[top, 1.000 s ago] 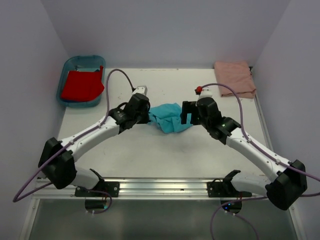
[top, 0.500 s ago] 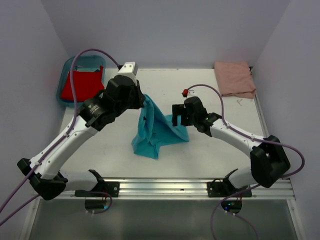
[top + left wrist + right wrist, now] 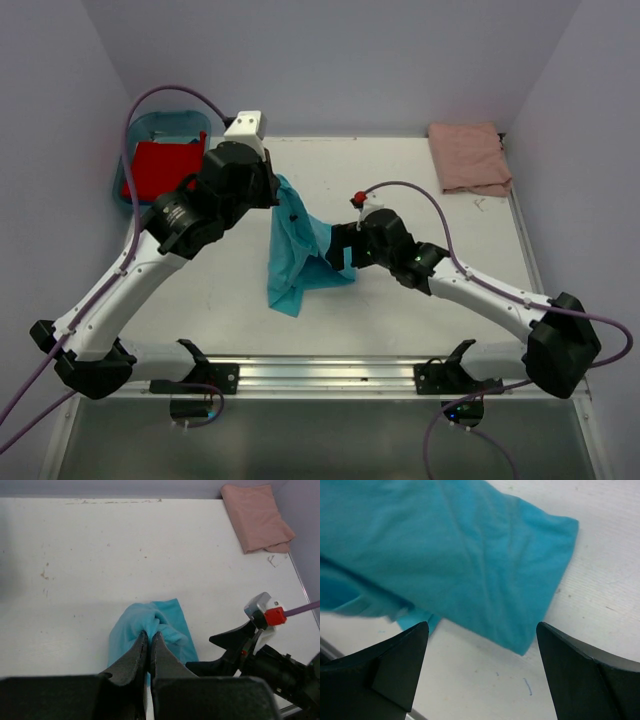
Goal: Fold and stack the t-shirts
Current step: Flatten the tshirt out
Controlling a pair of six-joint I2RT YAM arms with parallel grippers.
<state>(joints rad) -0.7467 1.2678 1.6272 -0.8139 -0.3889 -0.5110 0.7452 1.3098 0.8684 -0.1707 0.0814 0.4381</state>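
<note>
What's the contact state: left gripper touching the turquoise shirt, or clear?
Touching. The left wrist view shows the left gripper shut on a bunched fold of the turquoise shirt, with cloth pinched between its fingertips.

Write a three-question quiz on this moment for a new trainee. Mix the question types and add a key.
1. Fill in: the left gripper is shut on the lifted t-shirt, whose colour is ____.
2. True or false: the right gripper is open and holds nothing.
3. Where does the red t-shirt lie?
A. in the blue tub
B. in the right gripper
C. draped over the left gripper

Key: 1 turquoise; 2 true; 3 A
</note>
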